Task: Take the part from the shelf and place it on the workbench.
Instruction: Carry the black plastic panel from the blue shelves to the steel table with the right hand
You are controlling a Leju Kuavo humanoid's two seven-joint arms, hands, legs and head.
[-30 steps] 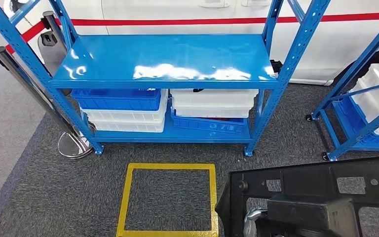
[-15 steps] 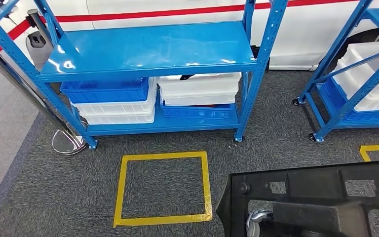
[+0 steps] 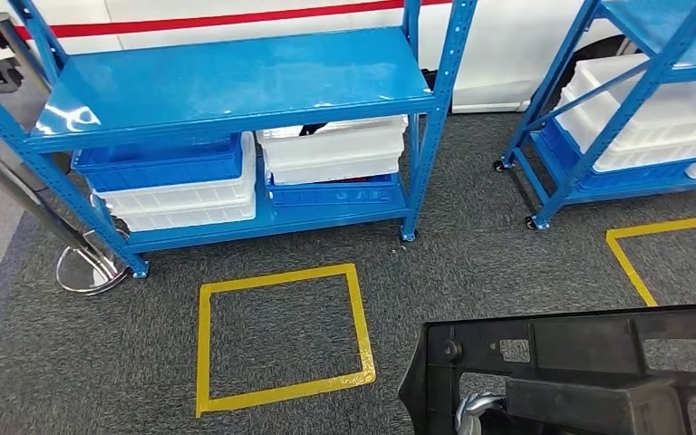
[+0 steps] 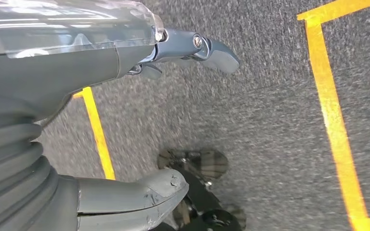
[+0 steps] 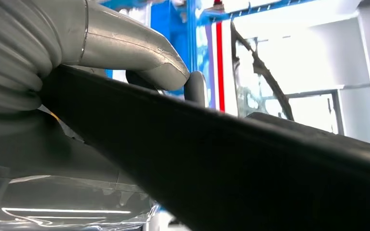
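Note:
The part is a flat black plastic frame with square cut-outs, held low at the right of the head view, above the grey carpet. A silver piece of my right hand shows under its left end. In the right wrist view my right hand grips the part, with the grey thumb lying over its dark edge. In the left wrist view my left hand hangs over the carpet, fingers and thumb apart, holding nothing.
A blue rack stands ahead with white and blue bins on its lower shelf. A second blue rack with white bins is at the right. Yellow taped squares mark the carpet. A stanchion base is at the left.
The camera has turned right: the rack and the yellow square slid left, and the second rack and a second yellow square came in. The part keeps its place in my right hand.

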